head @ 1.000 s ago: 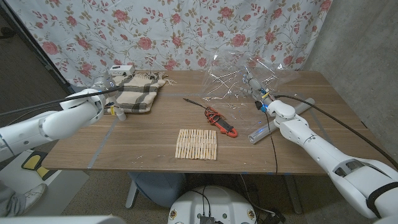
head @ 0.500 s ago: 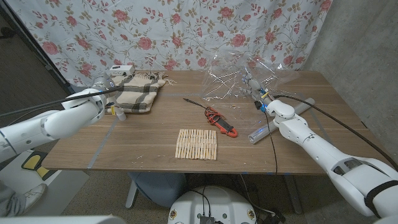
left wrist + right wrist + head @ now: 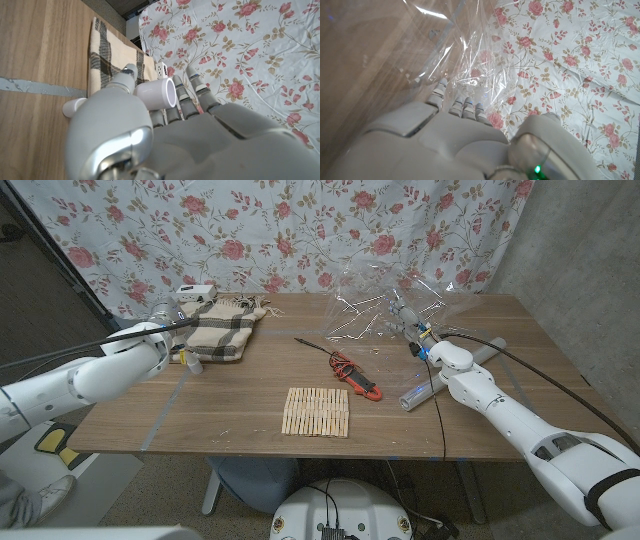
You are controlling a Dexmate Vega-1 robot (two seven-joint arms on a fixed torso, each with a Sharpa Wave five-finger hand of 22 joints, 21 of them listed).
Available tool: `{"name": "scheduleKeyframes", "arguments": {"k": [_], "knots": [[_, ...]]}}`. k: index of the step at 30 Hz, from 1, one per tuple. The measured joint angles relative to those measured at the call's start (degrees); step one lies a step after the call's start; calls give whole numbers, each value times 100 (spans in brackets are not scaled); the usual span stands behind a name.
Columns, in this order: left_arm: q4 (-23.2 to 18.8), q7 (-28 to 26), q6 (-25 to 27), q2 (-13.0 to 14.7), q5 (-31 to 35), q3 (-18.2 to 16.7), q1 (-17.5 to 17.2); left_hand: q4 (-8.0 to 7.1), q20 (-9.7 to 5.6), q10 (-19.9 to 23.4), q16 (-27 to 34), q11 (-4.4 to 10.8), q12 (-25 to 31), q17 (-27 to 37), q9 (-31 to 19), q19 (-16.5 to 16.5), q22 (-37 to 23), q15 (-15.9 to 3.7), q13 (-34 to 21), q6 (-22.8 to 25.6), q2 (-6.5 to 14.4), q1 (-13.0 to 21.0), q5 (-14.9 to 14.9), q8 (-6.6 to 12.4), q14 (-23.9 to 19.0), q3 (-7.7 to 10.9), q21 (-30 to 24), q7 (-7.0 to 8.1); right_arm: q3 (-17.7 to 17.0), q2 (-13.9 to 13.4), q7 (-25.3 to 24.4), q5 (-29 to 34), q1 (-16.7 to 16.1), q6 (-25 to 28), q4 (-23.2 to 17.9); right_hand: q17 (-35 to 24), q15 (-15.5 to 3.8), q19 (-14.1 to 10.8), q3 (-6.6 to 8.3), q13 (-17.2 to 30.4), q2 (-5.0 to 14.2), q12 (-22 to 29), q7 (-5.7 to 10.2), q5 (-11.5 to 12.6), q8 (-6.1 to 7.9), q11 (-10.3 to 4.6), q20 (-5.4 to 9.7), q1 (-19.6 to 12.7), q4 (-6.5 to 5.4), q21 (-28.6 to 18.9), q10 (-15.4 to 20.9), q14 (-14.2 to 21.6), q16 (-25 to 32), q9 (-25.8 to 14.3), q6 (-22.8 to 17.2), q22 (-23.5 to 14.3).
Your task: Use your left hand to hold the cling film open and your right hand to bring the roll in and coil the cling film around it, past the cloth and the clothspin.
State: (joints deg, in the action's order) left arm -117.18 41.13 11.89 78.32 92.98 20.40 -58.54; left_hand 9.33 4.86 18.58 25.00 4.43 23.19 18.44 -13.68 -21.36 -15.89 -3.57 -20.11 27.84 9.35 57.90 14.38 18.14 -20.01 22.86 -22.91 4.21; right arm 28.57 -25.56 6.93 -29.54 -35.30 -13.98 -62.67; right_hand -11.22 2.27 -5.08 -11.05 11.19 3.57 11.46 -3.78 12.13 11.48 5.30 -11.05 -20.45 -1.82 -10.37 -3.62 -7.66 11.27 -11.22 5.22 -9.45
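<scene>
Cling film: head view, crumpled at bench far right; roll lies loose, unwrapped.
Left hand: left wrist view, beside cloth, far from film; grip unclear.
Right hand: right wrist view, fingers at film; grasp unclear.
Progress: coiling not started, I judge.

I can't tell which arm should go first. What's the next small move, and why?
Probably carry the left robot hand from beside the cloth across toward the cling film. The film lies crumpled at the table's far side with only the right robot hand at it, and the roll lies untouched on the table.
</scene>
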Motion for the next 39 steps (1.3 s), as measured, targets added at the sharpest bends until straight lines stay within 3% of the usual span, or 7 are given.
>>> {"name": "scheduleKeyframes", "arguments": {"k": [9,18,28,33,39], "knots": [[36,-123,41,-36,-12,30,14,43,-25,550,745,212,468,583,-220,-67,-281,-227,-391,602,-28,264,-44,307,-345,-183,-352,51,0,2,4,-12,0,-2,6,0,0,0,0,0,48,0,0,0,0,0,0,1,0,0,0,0,0,0,0,0],[61,-292,126,-41,-66,38,-14,24,28,940,2062,450,1300,1788,-635,-13,-590,-289,-1234,1321,-35,702,-87,834,-405,-546,-803,206,-4,-4,16,-30,-25,-2,-16,0,0,0,24,0,48,0,0,0,0,0,0,2,24,0,0,0,0,0,0,0],[69,-400,201,-63,-101,51,-43,-57,143,1051,3003,520,1949,2369,-916,-93,-830,-418,-1942,1370,125,919,-214,974,-644,-638,-1250,152,-12,-16,46,-52,-39,-2,-38,0,0,0,23,0,77,0,0,0,0,0,0,-28,23,0,0,0,0,0,0,0],[67,-469,256,-78,-158,52,-68,-64,22,990,3631,547,2410,2607,-1140,-260,-1492,-474,-2529,1338,144,1266,-342,1093,-716,-645,-2054,121,-17,-21,62,-61,-43,-6,-43,0,0,0,25,0,77,0,0,0,0,0,0,-28,25,0,0,0,0,0,0,0],[45,-553,303,-88,-244,45,-98,7,-235,944,4159,581,2740,2710,-1412,-435,-2307,-504,-2905,1370,6,1621,-358,1325,-746,-716,-3112,154,-20,-24,77,-67,-43,-13,-44,0,0,0,48,0,77,0,0,0,0,0,0,-28,47,0,0,0,0,0,0,0]]}}
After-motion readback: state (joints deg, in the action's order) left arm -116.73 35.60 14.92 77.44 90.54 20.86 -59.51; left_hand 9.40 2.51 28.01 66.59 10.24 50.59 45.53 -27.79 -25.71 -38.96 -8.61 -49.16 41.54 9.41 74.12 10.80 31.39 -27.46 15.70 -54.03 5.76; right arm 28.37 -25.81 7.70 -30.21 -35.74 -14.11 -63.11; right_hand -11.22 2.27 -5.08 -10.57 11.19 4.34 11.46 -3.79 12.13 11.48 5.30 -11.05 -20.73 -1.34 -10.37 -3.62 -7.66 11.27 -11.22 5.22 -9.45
